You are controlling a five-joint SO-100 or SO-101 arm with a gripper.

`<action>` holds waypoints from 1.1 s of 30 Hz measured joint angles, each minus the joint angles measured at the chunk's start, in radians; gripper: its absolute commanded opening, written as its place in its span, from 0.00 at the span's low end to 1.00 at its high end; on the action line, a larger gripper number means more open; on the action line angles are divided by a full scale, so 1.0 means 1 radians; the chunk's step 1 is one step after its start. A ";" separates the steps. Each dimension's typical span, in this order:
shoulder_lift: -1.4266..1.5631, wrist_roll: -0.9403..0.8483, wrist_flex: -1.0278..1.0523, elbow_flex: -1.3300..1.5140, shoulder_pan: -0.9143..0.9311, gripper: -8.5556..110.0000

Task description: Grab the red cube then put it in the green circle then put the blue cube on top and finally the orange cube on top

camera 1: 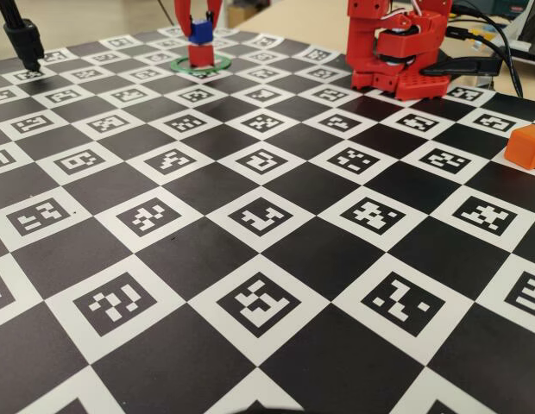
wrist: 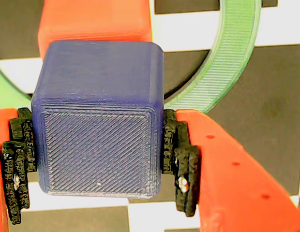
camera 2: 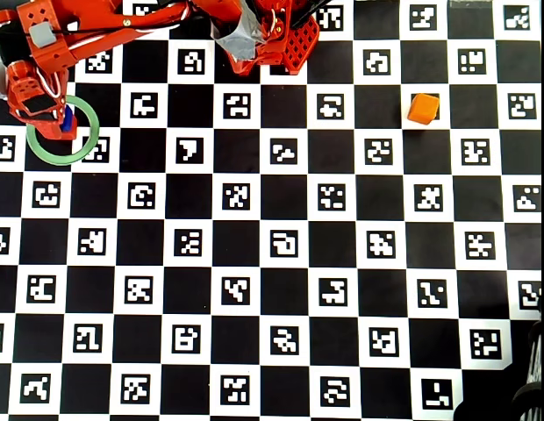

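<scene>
Red cube (camera 1: 198, 56), small and matte, sits inside the thin flat green ring (camera 1: 201, 65) at the far left of the checkered marker surface (camera 1: 267, 259) in the fixed view. Directly over it I hold the small deep-blue cube (wrist: 99, 121), my jaws (wrist: 99, 159) closed on its two sides, the black ridged pads (wrist: 184, 166) pressed flat against it. In the wrist view the blue cube sits left of center in the picture, with the red cube's top (wrist: 94, 21) showing just beyond its upper edge and an arc of the green ring (wrist: 232, 58) curving off to the right. In the fixed view the blue cube (camera 1: 199, 33) appears to rest on or just above the red one; I cannot tell whether they touch. From overhead, my jaws (camera 2: 61, 123) and the blue cube (camera 2: 68, 119) sit within the green ring (camera 2: 83, 149) near the top-left corner, and the red cube is hidden beneath them.

The small bright-orange cube (camera 2: 423, 108) stands well apart, toward the upper right of the surface in the overhead view, and at the right edge in the fixed view (camera 1: 527, 145). My red base (camera 1: 397, 47) stands at the surface's far edge.
</scene>
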 measured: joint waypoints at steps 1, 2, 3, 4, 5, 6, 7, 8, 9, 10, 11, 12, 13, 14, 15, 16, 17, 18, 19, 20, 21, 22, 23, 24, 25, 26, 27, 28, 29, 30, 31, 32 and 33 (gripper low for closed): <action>0.000 0.000 0.000 0.000 0.000 0.10; 0.000 0.006 0.000 0.000 0.000 0.10; 0.000 0.009 0.000 0.000 0.000 0.10; 0.000 0.009 0.000 0.000 0.000 0.10; 0.000 0.009 0.000 0.000 0.000 0.10; 0.000 0.009 0.000 0.000 0.000 0.10; 0.000 0.011 0.000 0.000 0.000 0.16; 0.000 0.011 0.000 0.000 0.000 0.19; 0.000 0.011 0.000 0.000 0.000 0.20; 0.000 0.011 0.000 0.000 0.000 0.21; 0.000 0.012 0.000 0.000 0.000 0.25; 0.000 0.014 0.000 0.000 0.000 0.28; 0.000 0.011 0.000 0.000 0.000 0.28; 0.000 0.006 0.000 0.000 0.000 0.29; 0.000 0.002 0.000 0.000 0.000 0.30; 0.000 0.002 0.000 0.000 0.000 0.31; 0.000 0.000 0.000 0.000 0.000 0.32; 0.000 0.002 0.000 0.000 0.000 0.34; 0.000 0.002 0.000 0.000 0.000 0.35; 0.000 0.003 0.000 0.000 0.000 0.36; 0.000 0.005 0.000 0.000 0.002 0.37; 0.000 0.006 0.000 0.000 0.005 0.37; 0.000 0.008 0.000 0.000 0.006 0.38; 0.000 0.020 0.000 0.000 0.008 0.39; 0.000 0.009 0.005 0.000 0.011 0.39; 0.000 0.011 0.014 0.000 0.014 0.39; 0.000 0.017 0.023 0.000 0.015 0.39; 0.000 0.018 0.035 0.000 0.017 0.39; 0.000 0.015 0.044 0.000 0.018 0.39; 0.000 0.008 0.060 -0.005 0.020 0.39; 0.000 0.003 0.069 -0.011 0.021 0.39; 0.000 0.009 0.077 -0.018 0.021 0.39; 0.000 0.006 0.086 -0.028 0.021 0.39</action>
